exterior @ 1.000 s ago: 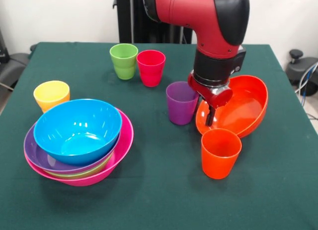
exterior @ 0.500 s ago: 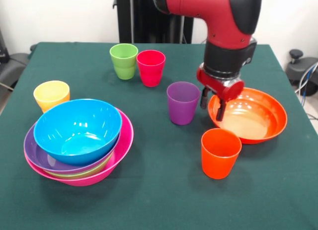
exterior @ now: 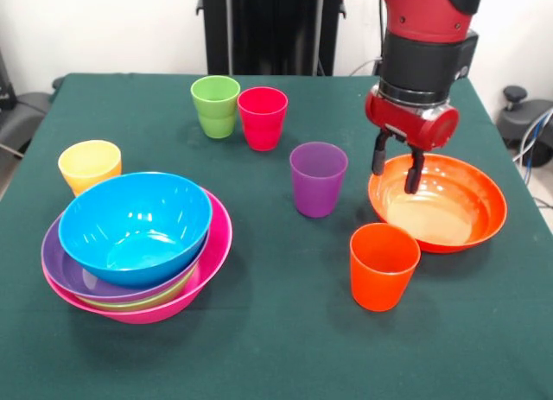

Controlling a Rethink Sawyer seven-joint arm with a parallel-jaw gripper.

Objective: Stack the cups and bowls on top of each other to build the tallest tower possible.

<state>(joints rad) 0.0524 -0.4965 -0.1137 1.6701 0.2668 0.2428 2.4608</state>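
1. Bowls of glossy plastic sit nested as the tower [exterior: 136, 253]: the wide pink bowl [exterior: 212, 260] forms the base, the purple bowl [exterior: 59, 269] lies inside it, a sliver of the green bowl [exterior: 143, 300] shows under the round, shiny blue bowl [exterior: 136, 227] on top.
2. Just behind the tower, touching or nearly so, stands the yellow cup [exterior: 89, 165], a small tapered tumbler.
3. Well to the right of the tower, the orange bowl [exterior: 449, 212] rests flat on the dark green tablecloth [exterior: 276, 348], its smooth inside catching the light.
4. The gripper [exterior: 398, 168] hangs over that bowl's rim on the tower side, its two dark fingers apart and holding nothing.
5. Between the tower and the orange bowl stands the purple cup [exterior: 318, 178]; the orange cup [exterior: 384, 266] stands just in front of the orange bowl.
6. Farther back from the tower, the green cup [exterior: 215, 106] and the red cup [exterior: 262, 117] stand side by side, upright and touching.
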